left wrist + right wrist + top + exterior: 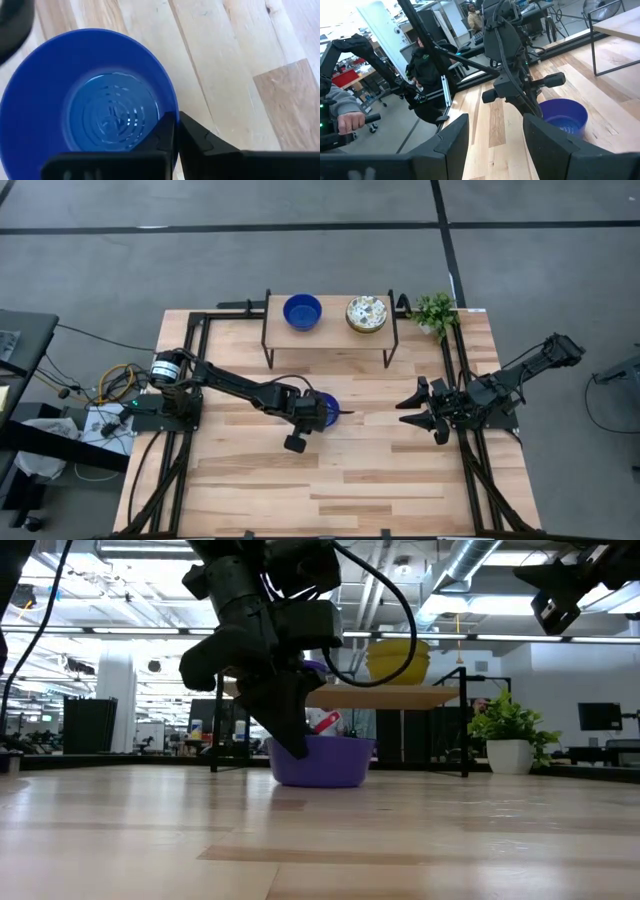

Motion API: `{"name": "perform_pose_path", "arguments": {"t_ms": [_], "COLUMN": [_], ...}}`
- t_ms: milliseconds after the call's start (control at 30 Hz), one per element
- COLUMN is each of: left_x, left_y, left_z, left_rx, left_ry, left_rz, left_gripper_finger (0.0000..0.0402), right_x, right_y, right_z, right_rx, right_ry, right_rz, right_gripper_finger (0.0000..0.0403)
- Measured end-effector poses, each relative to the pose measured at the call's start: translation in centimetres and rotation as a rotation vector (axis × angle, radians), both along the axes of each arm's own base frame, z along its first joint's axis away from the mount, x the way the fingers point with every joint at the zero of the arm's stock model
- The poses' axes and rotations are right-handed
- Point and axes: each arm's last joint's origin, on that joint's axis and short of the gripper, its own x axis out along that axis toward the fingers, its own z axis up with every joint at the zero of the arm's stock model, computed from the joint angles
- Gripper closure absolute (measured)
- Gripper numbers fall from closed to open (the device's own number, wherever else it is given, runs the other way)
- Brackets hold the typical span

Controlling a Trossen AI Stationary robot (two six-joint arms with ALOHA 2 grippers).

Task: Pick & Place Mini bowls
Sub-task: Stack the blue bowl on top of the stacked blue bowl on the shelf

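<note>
One blue mini bowl (330, 408) stands upright on the table's middle, with my left gripper (318, 412) shut on its rim; the left wrist view shows the bowl (90, 100) from above. Two more mini bowls stand on a raised wooden shelf (330, 332) at the far side: a blue one (302, 311) and a cream, speckled one (366, 314). My right gripper (412, 410) waits open at the table's right, above the wood, with nothing between its fingers (455, 140). My left gripper pinches the blue bowl's rim (175, 116) on the side toward the table's left, one finger (161, 142) inside the bowl and one (200, 142) outside. The fingers slant down from the table's left. The bowl (325, 762) sits upright with its base on the table.
A small potted plant (434, 312) stands at the far right corner beside the shelf. Black metal rails (462, 370) run along the table's left and right sides. Bare wood lies near the front edge (330, 490). People show in the room beyond the table.
</note>
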Motion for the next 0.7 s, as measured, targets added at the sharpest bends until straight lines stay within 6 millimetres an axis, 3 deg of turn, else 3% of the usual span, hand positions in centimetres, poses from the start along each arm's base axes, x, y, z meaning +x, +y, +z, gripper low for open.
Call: {"name": "perform_pose_path", "arguments": {"t_ms": [167, 267, 467, 700], "left_x": [-0.3, -0.7, -3.6, -8.5], "left_y": [0.0, -0.1, 0.4, 0.4], "left_z": [0.9, 2.6, 8.7, 15.5], "left_rx": [-0.011, -0.051, -0.153, -0.401], "left_ry": [-0.027, -0.088, -0.281, -0.51], "left_rz": [0.004, 0.025, 0.044, -0.104], "left_gripper_finger": [0.0393, 0.0394, 0.0395, 0.0395], "right_x": [0.0, 0.0, 0.0, 0.0], "right_y": [0.0, 0.0, 0.0, 0.0], "right_z": [0.0, 0.0, 0.0, 0.0], "right_rx": [0.0, 0.0, 0.0, -0.003], "right_ry": [0.0, 0.0, 0.001, 0.004], "right_rz": [0.001, 0.001, 0.001, 0.001], "right_gripper_finger": [0.0226, 0.0227, 0.0225, 0.0227]}}
